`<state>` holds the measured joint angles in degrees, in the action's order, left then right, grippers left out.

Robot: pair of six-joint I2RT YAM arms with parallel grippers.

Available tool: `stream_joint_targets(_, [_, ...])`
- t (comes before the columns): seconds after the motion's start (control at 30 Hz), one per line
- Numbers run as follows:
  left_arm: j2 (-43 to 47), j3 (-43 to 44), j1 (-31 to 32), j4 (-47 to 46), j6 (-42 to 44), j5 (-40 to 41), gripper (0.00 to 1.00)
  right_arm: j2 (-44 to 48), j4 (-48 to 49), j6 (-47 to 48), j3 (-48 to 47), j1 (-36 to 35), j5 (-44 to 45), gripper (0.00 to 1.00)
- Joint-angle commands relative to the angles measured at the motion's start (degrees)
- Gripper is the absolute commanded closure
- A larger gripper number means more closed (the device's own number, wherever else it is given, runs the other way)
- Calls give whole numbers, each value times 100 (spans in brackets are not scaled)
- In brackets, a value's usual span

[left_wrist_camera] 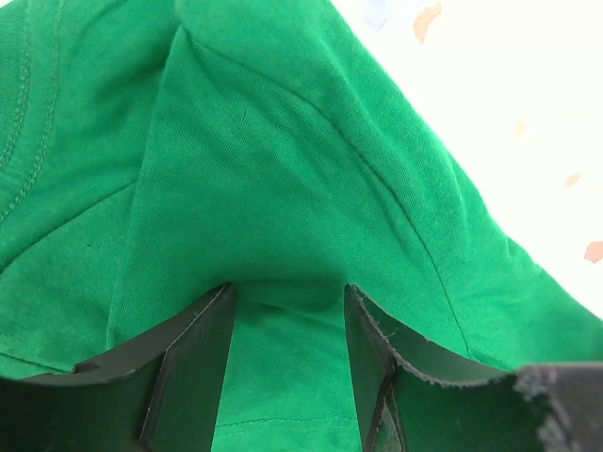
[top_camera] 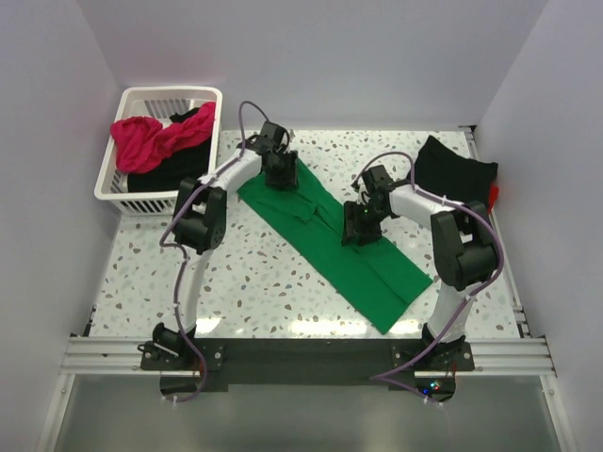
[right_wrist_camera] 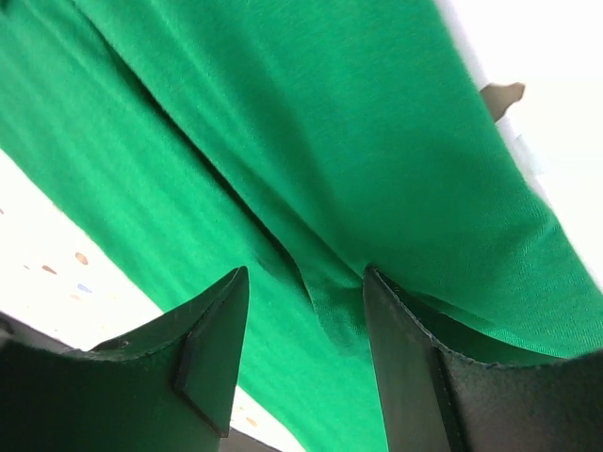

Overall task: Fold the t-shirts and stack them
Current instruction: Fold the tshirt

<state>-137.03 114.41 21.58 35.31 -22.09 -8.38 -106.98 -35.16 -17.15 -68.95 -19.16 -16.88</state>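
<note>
Tagger: Black fingers (left_wrist_camera: 188, 358) of the left gripper (left_wrist_camera: 287, 301) fill the bottom of its wrist view. Jaws are parted, tips pressed down on the bright green soft cloth t-shirt (left_wrist_camera: 283, 141). Cloth lies in the gap but isn't pinched.

Checker: So nothing held. Right gripper?

Tagger: Right gripper (right_wrist_camera: 303, 282) is much the same: jaws apart, tips down on the green cloth, a small ridge of fabric running up between them. It isn't clamped on it as far as I can see.

Checker: Where's the shirt in the overhead frame?

Tagger: Centre. It's laid out as a long narrow band, running diagonally from upper left of centre to lower right, flat on the white speckled tabletop (top_camera: 254, 273). The left gripper is at its upper-left end, the right gripper on its upper-right edge about mid-length.

Checker: Other shirts?

Tagger: Upper left, a magenta-pink t-shirt (top_camera: 141, 141) is heaped on a black t-shirt (top_camera: 174, 174) in the white slatted plastic basket (top_camera: 141, 91). Upper right, a folded black t-shirt (top_camera: 457, 169) lies on the table, with a sliver of red cloth (top_camera: 494, 195) at its right edge.

Checker: Red one folded?

Tagger: Can't tell, too little shows.
</note>
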Motion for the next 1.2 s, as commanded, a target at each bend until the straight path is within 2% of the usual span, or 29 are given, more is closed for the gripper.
stream_joint_targets(0.0, [-570,142,-155,-163,424,109,44,81,-360,-227,303,0,-60,44])
stream_joint_targets(0.23, [-702,204,-111,-858,609,-698,43,98,-325,-342,268,-97,-43,44])
stream_joint_targets(0.53, [-79,389,56,-1369,302,-1069,37,731,-1484,211,-655,-97,537,38])
stream_joint_targets(0.73, [396,389,56,-1123,-286,-1034,36,1223,-1600,370,169,-97,265,37])
stream_joint_targets(0.83, [668,-31,56,-1026,-638,-1007,36,1407,-1380,282,715,-97,124,37])
stream_joint_targets(0.97, [1134,-1120,56,-1473,-929,-990,36,1268,-1012,186,1058,-97,-34,37])
stream_joint_targets(1.17, [767,-1228,56,-1132,-815,-902,36,978,-449,-43,1313,-149,-324,37])
